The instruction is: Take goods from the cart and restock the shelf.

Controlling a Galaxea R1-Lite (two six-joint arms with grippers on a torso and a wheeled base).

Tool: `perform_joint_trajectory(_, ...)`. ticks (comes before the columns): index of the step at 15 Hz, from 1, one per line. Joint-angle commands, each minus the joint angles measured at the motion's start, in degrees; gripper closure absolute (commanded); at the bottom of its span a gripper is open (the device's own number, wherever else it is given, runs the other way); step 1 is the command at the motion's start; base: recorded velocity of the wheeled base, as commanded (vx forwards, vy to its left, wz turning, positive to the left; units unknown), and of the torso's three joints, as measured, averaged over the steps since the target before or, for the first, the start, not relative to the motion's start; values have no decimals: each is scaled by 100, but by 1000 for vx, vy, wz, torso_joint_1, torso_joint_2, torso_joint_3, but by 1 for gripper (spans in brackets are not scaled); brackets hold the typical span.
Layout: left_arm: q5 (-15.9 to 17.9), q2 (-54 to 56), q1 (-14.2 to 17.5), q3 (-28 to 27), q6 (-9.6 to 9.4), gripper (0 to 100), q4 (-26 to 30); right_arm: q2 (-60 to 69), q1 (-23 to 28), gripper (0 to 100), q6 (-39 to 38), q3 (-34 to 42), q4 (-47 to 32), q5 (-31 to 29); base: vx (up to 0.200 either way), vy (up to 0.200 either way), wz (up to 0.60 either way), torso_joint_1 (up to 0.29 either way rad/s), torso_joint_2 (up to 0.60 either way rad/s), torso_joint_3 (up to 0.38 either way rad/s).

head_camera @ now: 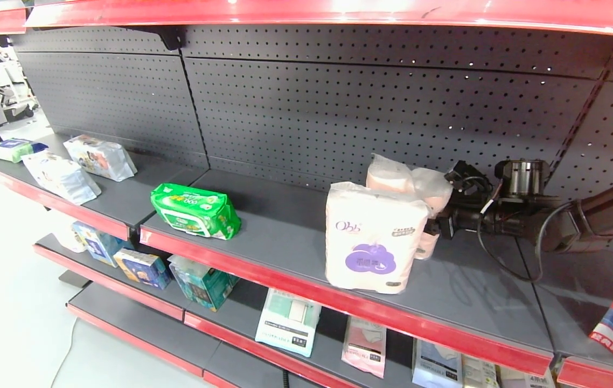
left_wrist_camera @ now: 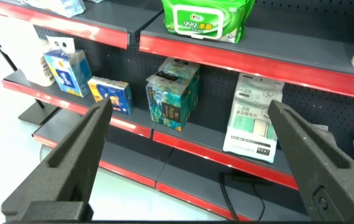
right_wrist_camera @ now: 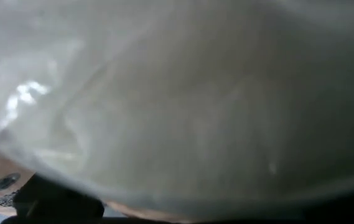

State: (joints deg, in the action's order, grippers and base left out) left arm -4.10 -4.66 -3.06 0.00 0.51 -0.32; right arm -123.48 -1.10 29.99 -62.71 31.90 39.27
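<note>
Soft, crinkly plastic-wrapped roll pack (head_camera: 409, 183) presses against right tool (head_camera: 436, 225), whose grip cannot be told; left tool (left_wrist_camera: 189, 109) gapes apart.

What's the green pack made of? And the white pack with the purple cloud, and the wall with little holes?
The green pack looks like soft plastic film: glossy, crinkled at its ends. The white pack seems wrapped in thin plastic, wrinkled and shiny, probably over paper rolls. The holed wall looks like dark painted metal, matte; that's a guess.
</note>
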Motion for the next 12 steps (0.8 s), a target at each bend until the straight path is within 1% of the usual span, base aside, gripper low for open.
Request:
perform_joint_trajectory(1, -3, -9, -2, 0, 2, 0, -3, 166, 13, 0, -2, 83, 35, 37, 0, 0, 0, 0, 0, 0)
perform_joint_trajectory(6, -3, -9, -2, 0, 2, 0, -3, 685, 171, 0, -11, 540, 27, -24, 0, 0, 0, 0, 0, 0)
perform_joint_trajectory(12, -3, -9, -2, 0, 2, 0, -3, 694, 75, 0, -98, 496, 27, -156, 0, 0, 0, 0, 0, 0)
